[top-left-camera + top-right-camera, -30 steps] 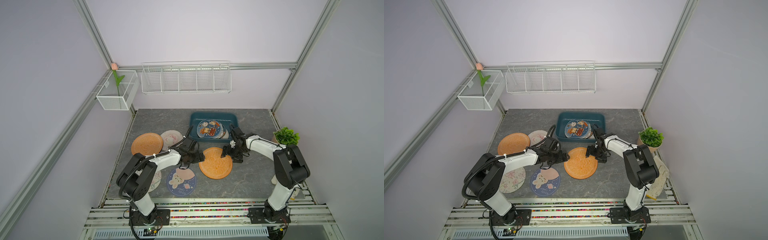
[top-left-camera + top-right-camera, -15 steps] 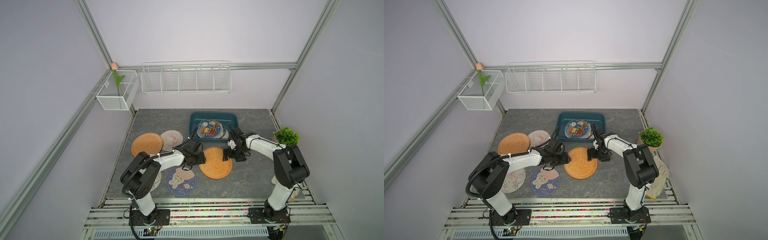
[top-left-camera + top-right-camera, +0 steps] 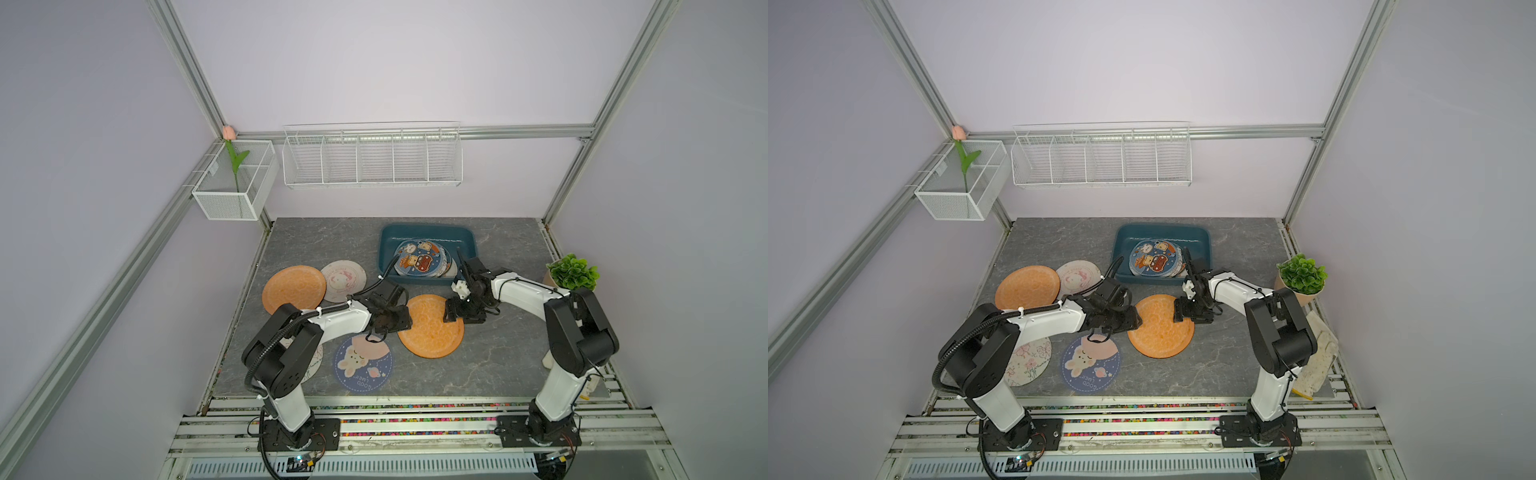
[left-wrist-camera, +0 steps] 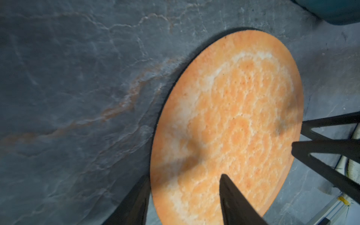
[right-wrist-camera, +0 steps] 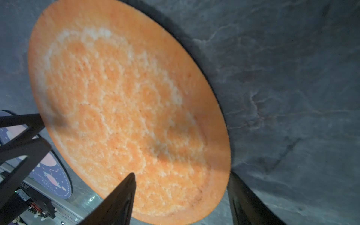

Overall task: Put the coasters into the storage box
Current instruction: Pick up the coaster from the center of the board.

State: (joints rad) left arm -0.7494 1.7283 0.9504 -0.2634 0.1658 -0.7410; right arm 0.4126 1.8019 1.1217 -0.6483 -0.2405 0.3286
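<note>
Partly open, both end effectors [image 3: 404, 322] [image 3: 449, 312] straddle the orange coaster [image 3: 432, 332].

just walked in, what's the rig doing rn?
Both arms are on the middle orange coaster: left gripper and right gripper sit at opposite edges, jaws open astride its rim. The storage box already holds a stack of coasters, with five coasters loose on the table.

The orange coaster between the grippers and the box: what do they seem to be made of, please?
Orange coaster: likely a soft, matte mat; grainy, mottled, no shine. Box: likely moulded plastic, smooth; rounded corners, flared rim.
</note>
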